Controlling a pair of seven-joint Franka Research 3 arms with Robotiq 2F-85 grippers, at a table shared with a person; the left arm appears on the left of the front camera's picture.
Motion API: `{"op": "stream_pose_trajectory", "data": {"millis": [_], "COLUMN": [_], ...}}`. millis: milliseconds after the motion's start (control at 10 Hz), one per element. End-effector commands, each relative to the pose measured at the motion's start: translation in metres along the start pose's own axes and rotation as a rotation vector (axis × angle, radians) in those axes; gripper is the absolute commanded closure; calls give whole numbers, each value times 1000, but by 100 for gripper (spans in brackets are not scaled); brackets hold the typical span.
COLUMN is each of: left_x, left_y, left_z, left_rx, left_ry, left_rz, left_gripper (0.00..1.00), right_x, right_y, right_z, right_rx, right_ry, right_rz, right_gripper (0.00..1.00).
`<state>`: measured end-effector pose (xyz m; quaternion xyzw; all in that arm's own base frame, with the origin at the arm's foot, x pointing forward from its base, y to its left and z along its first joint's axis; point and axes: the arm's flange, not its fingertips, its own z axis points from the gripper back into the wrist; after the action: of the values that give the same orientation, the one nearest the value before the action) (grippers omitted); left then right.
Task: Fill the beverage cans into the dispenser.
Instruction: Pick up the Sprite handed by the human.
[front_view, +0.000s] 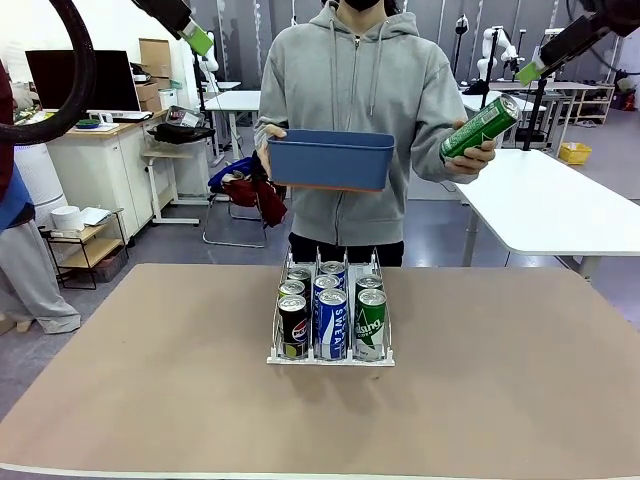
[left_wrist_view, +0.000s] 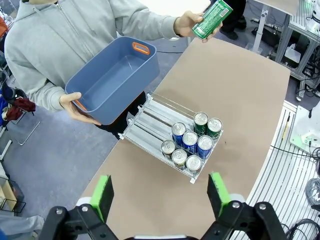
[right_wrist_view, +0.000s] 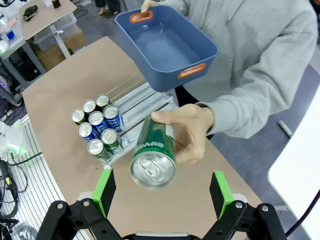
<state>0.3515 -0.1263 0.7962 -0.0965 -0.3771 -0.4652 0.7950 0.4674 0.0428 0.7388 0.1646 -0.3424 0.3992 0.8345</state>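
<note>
**Rack on table, eight cans loaded; one can and bin in person's hands**

Table (front_view: 500, 400): brown top, bare around the rack.

Rack (front_view: 330, 355): white wire, three lanes, standing at the middle of the table, nearer the far edge than the near one. Cans sit bunched at its near end; the far part of the lanes lies bare in the left wrist view.

Cans in rack, near row: black can (front_view: 293, 326) in the left lane, blue-and-white can (front_view: 331, 323) in the middle lane, green can (front_view: 371, 322) in the right lane. More cans stand close behind them, one in the right lane and two in each of the others, eight silver tops in all in the left wrist view.

Left jaws (left_wrist_view: 160, 192): spread wide, holding nothing, high above the table's near side, looking down on the rack.

Right jaws (right_wrist_view: 162, 186): spread wide, holding nothing, raised above the table; the held can lies just beyond the green pads, apart from them.

Person, at the far edge: one hand (front_view: 472, 158) holds a green can (front_view: 482, 126) tilted, top towards the right wrist camera. The other hand (front_view: 265, 140) holds a blue bin (front_view: 330, 160) with orange handles.
</note>
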Motion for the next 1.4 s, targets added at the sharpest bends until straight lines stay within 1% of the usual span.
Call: {"op": "stream_pose_trajectory", "data": {"millis": [0,100,200,300,400,600,1200,1300], "left_x": [-7,-7,-7,-7,-7,-7,-7,-7], "left_y": [-2,-2,-2,-2,-2,-2,-2,-2], "left_z": [-1,-1,-1,-1,-1,-1,-1,-1], "left_rx": [-12,-12,-12,-12,-12,-12,-12,-12], "left_ry": [-3,-3,-3,-3,-3,-3,-3,-3], "left_rz": [4,4,4,4,4,4,4,4], "left_gripper": [0,0,0,0,0,0,0,0], "right_x": [-1,-5,-7,-10,-11,-17,-20,-20], "right_y": [10,11,12,16,15,18,14,14], "right_z": [-6,0,-5,-11,-17,-13,-29,-36], "right_rx": [74,104,141,113,117,100,126,122], "right_ry": [4,25,12,4,-1,6,39,29], "right_rz": [-40,-44,-46,-37,-11,11,16,25], "right_gripper": [0,0,0,0,0,0,0,0]}}
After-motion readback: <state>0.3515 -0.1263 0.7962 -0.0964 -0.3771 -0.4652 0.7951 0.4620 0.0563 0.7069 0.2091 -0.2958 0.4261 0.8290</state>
